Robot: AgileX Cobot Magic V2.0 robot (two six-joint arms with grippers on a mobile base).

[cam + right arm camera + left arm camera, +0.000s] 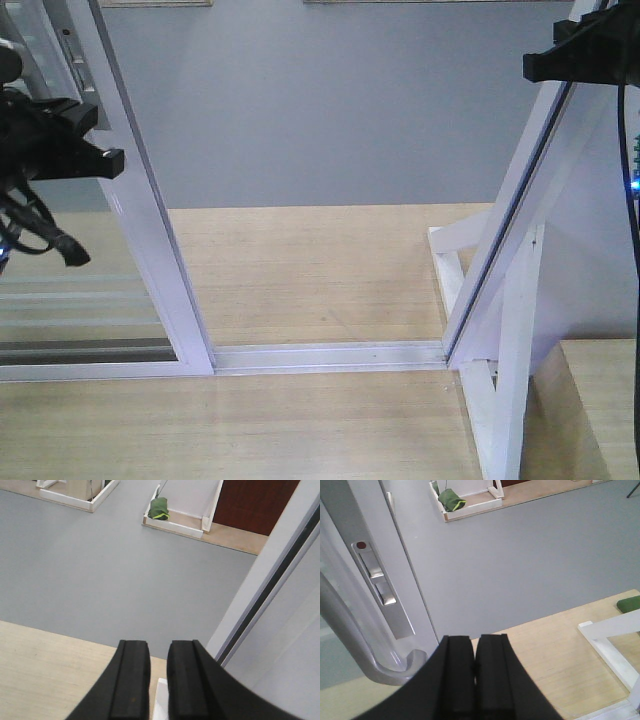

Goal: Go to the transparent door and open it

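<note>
1. Two arms flank an open doorway; the door [150,230] stands slid to the left, its white frame edge beside the left gripper [105,160].
2. Left gripper [475,667]: jaws nearly closed with a slim gap, holding nothing, just right of the grey handle [350,625] and lock plate [380,587].
3. Right gripper [158,680]: jaws nearly closed with a narrow gap, empty, near the right post [270,570].
4. Bottom track [330,355] runs across the wooden floor [310,270].
</note>
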